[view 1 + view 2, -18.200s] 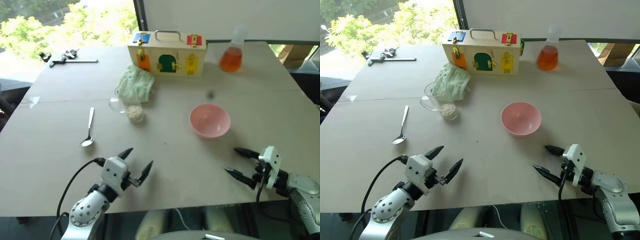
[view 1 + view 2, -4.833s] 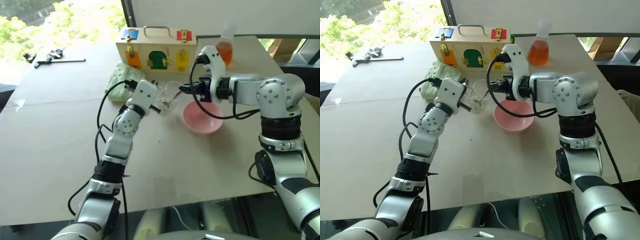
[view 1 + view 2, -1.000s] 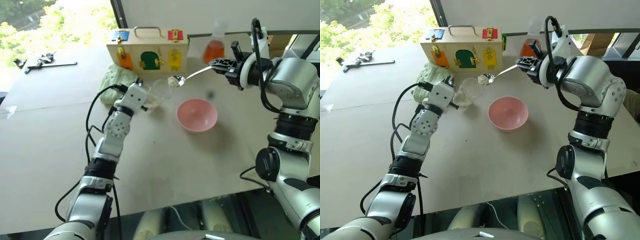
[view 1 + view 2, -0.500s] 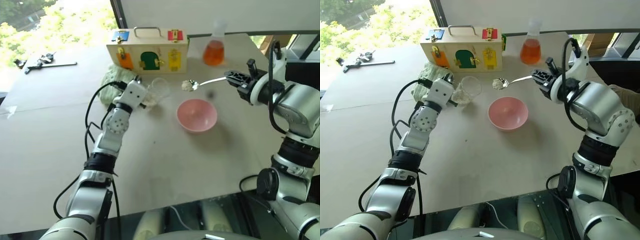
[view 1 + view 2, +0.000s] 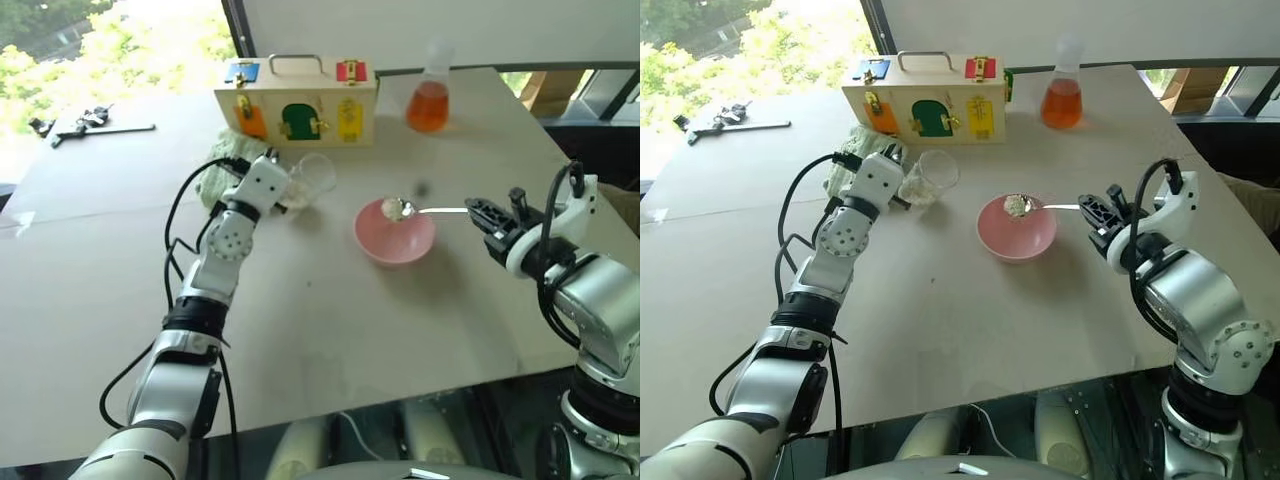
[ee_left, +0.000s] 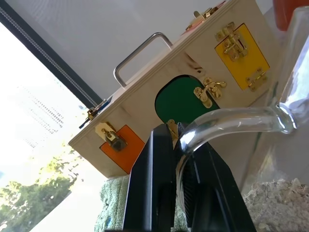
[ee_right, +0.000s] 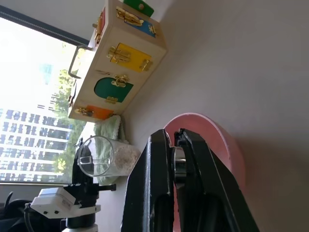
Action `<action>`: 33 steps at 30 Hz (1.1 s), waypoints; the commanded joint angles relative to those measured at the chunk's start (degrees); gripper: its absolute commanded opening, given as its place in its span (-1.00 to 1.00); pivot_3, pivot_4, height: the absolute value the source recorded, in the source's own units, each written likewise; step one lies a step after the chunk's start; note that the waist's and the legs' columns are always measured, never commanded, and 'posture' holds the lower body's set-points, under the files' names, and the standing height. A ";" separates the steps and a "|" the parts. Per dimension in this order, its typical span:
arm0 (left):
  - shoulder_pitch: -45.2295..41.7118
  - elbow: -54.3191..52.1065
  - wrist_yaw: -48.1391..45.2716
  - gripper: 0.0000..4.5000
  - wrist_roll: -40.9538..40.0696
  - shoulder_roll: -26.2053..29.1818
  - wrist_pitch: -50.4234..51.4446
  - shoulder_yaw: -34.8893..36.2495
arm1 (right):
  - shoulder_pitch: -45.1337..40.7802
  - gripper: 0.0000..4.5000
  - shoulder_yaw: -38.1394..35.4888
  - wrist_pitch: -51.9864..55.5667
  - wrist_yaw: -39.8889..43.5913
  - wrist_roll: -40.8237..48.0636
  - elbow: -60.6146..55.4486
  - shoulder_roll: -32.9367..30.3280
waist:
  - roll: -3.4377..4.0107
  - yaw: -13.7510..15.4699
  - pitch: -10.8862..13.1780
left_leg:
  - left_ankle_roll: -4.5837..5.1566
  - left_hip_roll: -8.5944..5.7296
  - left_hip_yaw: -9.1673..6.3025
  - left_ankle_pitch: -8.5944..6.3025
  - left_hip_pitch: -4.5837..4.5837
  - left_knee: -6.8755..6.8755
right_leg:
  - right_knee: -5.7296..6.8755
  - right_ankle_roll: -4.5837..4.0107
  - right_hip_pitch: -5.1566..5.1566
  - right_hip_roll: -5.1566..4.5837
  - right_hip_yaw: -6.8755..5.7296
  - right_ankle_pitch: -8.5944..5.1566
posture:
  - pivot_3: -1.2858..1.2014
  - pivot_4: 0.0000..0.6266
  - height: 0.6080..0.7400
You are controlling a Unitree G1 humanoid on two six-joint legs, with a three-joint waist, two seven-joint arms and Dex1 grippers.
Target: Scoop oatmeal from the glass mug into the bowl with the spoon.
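Observation:
The glass mug (image 5: 312, 178) stands tilted left of the pink bowl (image 5: 396, 238), with oatmeal (image 6: 277, 199) lying in its bottom. My left gripper (image 5: 274, 176) is shut on the mug's curved glass handle (image 6: 227, 121). To the right of the bowl my right gripper (image 5: 481, 211) is shut on the handle end of the silver spoon (image 5: 436, 210). The spoon lies about level and reaches left over the bowl. A clump of oatmeal (image 5: 391, 208) sits in the spoon's tip above the bowl's middle. In the right wrist view the bowl (image 7: 219, 140) lies just beyond my right fingers (image 7: 157, 159).
A wooden latch box (image 5: 295, 92) stands behind the mug, with a green cloth (image 5: 218, 158) at its left. A flask of orange liquid (image 5: 428, 100) stands at the back right. A metal tool (image 5: 90, 125) lies at the far left. The table's front edge runs near my right arm.
My right gripper has carried the loaded spoon from beside the mug to over the bowl. The left gripper still holds the mug handle.

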 commanded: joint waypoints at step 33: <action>0.53 -2.65 0.10 -0.98 -0.39 0.66 -0.92 1.04 | 6.59 -1.00 12.00 -1.34 67.93 -56.39 -10.25 -39.19 | -0.11 1.86 -0.01 | 0.07 0.03 0.01 -0.05 -0.01 0.17 | -0.04 0.01 0.09 -0.03 -0.05 0.00 | 0.03 -0.52 1.00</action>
